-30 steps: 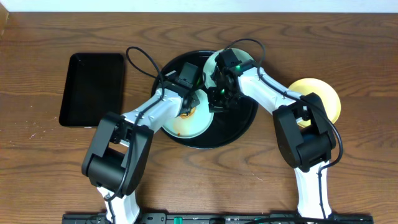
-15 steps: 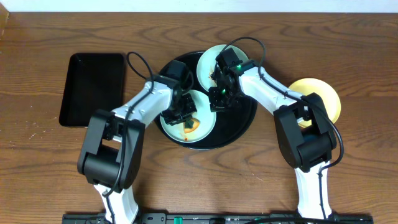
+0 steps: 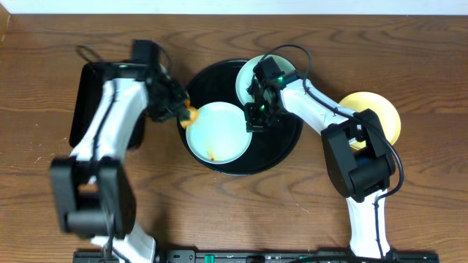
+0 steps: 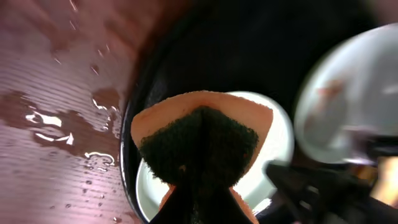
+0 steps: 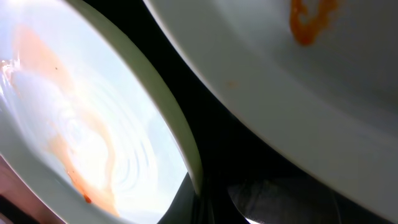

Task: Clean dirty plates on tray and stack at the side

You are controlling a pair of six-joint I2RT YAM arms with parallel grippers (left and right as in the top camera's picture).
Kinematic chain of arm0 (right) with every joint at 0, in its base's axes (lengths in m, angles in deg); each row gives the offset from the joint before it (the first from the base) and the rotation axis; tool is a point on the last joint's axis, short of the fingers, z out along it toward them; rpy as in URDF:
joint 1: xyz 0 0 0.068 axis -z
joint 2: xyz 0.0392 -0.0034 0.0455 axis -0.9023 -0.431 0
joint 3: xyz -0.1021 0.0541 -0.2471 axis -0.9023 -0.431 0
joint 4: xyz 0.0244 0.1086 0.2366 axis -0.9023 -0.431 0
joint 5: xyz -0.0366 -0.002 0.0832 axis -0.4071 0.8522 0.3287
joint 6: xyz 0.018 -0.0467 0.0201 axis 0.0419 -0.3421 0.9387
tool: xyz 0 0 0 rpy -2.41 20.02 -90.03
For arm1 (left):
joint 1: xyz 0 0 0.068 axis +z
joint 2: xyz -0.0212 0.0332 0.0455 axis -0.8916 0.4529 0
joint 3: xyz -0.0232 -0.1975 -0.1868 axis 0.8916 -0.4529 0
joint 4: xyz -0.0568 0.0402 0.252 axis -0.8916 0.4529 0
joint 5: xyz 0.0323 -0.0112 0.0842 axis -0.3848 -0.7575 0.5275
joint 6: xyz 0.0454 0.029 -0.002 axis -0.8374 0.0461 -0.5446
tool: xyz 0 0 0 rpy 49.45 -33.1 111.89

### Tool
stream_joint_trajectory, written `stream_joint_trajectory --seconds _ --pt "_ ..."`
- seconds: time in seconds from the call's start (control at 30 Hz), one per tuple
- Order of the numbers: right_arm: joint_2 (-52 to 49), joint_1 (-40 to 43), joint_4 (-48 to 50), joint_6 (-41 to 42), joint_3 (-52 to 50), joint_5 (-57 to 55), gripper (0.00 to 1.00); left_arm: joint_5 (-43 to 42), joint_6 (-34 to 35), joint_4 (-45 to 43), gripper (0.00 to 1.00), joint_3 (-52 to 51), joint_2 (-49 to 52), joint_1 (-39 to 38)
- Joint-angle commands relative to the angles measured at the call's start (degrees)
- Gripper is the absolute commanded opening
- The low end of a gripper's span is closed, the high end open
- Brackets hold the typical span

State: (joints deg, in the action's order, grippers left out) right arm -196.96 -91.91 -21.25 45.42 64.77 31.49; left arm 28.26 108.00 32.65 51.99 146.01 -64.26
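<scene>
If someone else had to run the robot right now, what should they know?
Left hand: shut on the orange sponge with dark green scrub side, at the large round black tray's left edge.
Right hand: at the front pale blue-green plate's rim; grip unclear.
Second blue-green plate: behind it on the tray. Pale yellow plate: on the table, right side.
Done: front plate partly wiped, still broad orange smears.
Left: finish both, stack.
</scene>
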Motion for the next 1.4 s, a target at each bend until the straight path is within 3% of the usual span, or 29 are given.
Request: stream_joint_trajectory --seconds 0.0,0.47,0.9,1.37 --pt "-1.6 -0.4 0.1 -2.2 -2.0 -2.1 0.01 -1.3 -2.3 0.4 0.07 1.2 -2.8 1.2" --pt "12.6 -0.4 0.3 -5.0 -2.0 -13.5 0.01 2.0 -3.3 0.4 0.08 1.0 -2.3 4.1" --pt "24.1 -5.9 -0.9 -5.4 -2.0 -42.3 0.01 2.5 -3.3 0.4 0.08 1.0 -2.3 6.0" --pt "25.3 -17.3 -4.7 -5.4 -2.0 -71.6 0.01 3.5 -3.3 0.4 0.08 1.0 -2.3 6.0"
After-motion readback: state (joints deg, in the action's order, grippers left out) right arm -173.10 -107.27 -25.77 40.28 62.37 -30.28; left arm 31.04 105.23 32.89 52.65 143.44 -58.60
